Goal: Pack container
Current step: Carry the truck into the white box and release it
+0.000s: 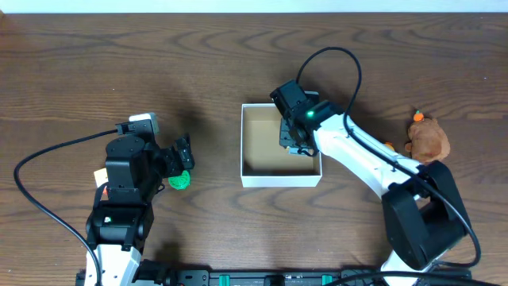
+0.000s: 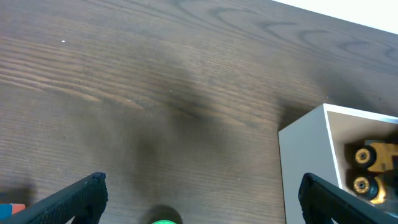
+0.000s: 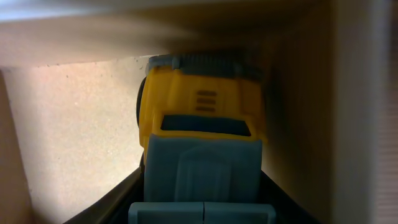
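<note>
Holding: right tool (image 1: 295,145) grips yellow truck (image 3: 202,124), low in box (image 1: 281,180), by its right wall.
Open wide: left tool (image 1: 186,161), just above green ball (image 1: 180,181).
Way to go: box lies right of ball; left tool is nearer.

I see the container (image 1: 281,180) at the centre of the wooden table (image 1: 111,63), with its tan floor showing, and my right gripper (image 1: 292,140) is lowered inside it close to the right wall; I cannot read its jaw state from above. My left gripper (image 1: 185,156) sits left of the container, clear of it, directly beside a small green ball (image 1: 180,182) on the table. A brown plush toy (image 1: 429,140) lies well apart to the right, near the right arm's elbow.
</note>
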`<state>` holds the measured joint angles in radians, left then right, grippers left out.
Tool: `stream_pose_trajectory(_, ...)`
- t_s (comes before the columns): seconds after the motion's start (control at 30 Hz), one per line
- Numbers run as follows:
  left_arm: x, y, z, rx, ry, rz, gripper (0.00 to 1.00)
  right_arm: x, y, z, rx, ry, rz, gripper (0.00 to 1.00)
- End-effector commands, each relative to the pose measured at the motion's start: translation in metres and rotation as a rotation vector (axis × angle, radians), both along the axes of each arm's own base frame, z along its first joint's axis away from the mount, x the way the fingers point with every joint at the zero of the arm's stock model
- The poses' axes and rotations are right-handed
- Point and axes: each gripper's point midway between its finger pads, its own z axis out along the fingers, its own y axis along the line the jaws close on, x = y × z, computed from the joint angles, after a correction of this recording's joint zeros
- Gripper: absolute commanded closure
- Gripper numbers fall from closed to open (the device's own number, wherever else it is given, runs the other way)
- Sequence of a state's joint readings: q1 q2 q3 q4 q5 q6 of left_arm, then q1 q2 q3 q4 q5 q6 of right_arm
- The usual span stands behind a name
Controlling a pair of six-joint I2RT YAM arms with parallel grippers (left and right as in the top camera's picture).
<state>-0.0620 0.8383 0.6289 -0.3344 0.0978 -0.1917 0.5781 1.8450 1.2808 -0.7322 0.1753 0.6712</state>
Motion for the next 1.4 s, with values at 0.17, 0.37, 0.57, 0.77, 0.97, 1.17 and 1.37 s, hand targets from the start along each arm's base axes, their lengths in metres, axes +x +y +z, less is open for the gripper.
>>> stream_pose_trajectory(0.17, 0.003, 0.000, 0.008, -0.009, -0.015, 0.010, 0.02, 0.010, 0.008, 0.010, 0.007, -0.043, 0.094, 0.67)
stream_pose_trajectory(0.37, 0.003, 0.000, 0.008, -0.009, -0.015, 0.010, 0.02, 0.010, 0.008, 0.010, 0.005, -0.044, 0.100, 0.52)
stream_pose_trajectory(0.57, 0.003, 0.000, 0.008, -0.009, -0.015, 0.010, 0.02, 0.010, 0.008, 0.010, 0.004, -0.044, 0.100, 0.43)
stream_pose_trajectory(0.77, 0.003, 0.000, 0.008, -0.009, -0.015, 0.010, 0.02, 0.010, 0.008, 0.010, 0.000, -0.046, 0.101, 0.40)
stream_pose_trajectory(0.97, 0.003, 0.000, 0.008, -0.009, -0.015, 0.010, 0.02, 0.013, 0.011, 0.030, -0.006, -0.101, 0.133, 0.41)
stream_pose_trajectory(1.17, 0.003, 0.000, 0.008, -0.009, -0.015, 0.010, 0.02, 0.027, 0.007, 0.104, -0.001, -0.268, 0.198, 0.27)
stream_pose_trajectory(1.37, 0.003, 0.000, 0.008, -0.009, -0.015, 0.010, 0.02, 0.044, -0.073, 0.179, -0.101, -0.415, 0.143, 0.14)
